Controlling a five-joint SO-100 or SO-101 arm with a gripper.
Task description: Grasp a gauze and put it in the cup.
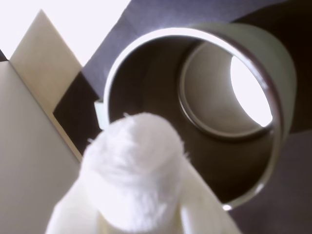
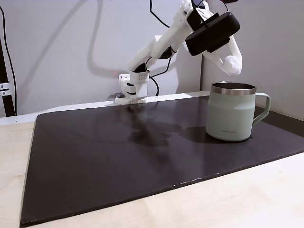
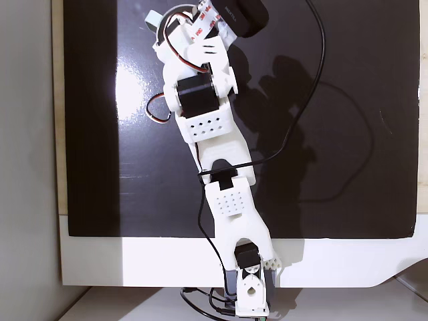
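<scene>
Wrist view looks down at a slant past my tool (image 1: 141, 214), whose two pale fingers (image 1: 207, 209) close narrowly around the gauze (image 1: 134, 170), a fluffy white wad gripped between them. Just beyond the gauze is the open mouth of the cup (image 1: 280, 63), its bare steel rim forming a bright ring and its dark inside visible down to the round bottom. The gauze overlaps the near left part of that rim, so it hangs above the cup's edge and has not gone inside.

From the side, in a fixed view, my white arm (image 2: 156, 45) reaches from its base at the far edge of the worktop (image 2: 142, 213) over to the right. My tool (image 2: 232, 64) slants downward with the gauze (image 2: 232, 62) at its tip, held in the air just above the cup (image 2: 231, 114) and not touching it. The cup is pale sage green, stands upright on a dark mat (image 2: 118, 161) toward the right, with its handle turned to the right and small dark lettering near its base.

From above, in a fixed view, my arm (image 3: 214, 134) stretches over the dark mat (image 3: 348, 134), and a black cable (image 3: 314, 73) loops beside it.
</scene>
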